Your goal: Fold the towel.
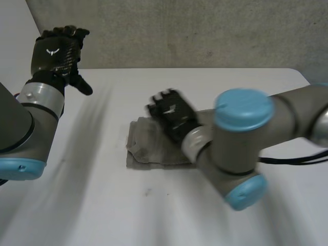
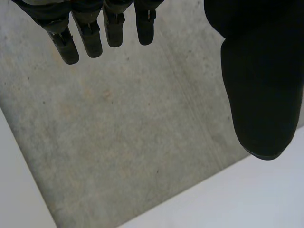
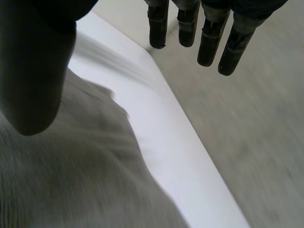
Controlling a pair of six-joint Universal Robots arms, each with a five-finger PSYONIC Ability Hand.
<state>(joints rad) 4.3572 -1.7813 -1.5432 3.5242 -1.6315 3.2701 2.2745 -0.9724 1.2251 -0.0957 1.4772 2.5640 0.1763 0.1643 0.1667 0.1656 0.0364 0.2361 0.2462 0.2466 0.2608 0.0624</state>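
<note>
Judging the fold nearly done: grey towel is lying compactly bundled beneath the released, empty right hand; left hand is hovering relaxed, well apart from the towel.

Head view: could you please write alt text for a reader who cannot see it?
A roughly folded grey towel lies on the white table, with the right hand open over it. The left hand is raised and open near the table's far left corner, apart from the towel.

Grey towel, folded, rumpled, lying on white table
</note>
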